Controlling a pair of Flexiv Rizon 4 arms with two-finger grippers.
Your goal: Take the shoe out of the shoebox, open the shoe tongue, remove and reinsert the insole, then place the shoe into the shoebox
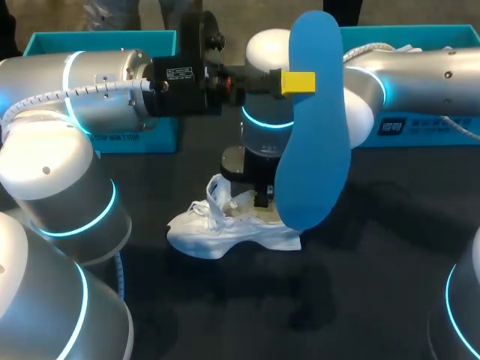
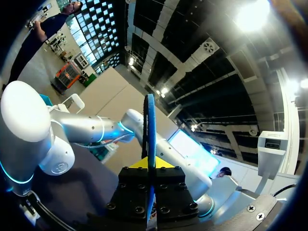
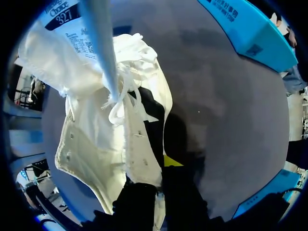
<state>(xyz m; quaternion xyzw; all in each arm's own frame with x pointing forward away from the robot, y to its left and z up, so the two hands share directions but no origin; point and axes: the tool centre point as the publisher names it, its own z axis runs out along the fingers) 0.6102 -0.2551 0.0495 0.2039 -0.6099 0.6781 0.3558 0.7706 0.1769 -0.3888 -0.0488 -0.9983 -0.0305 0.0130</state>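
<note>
While the right jaws pinch the side of the shoe [image 1: 225, 234] on the worktop [image 1: 375, 292], the left jaws grip the blue insole [image 1: 315, 127] level in the air near it.

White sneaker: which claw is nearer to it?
Right. The right claw clamps the sneaker by its side; the left claw is up above it, holding the blue insole.

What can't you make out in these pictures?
- Head view: the insole in the left gripper hides one end of the shoe.
- Head view: left arm and right arm cover most of the insides of the left teal box and right teal box.
- Left wrist view: insole edge-on only.
</note>
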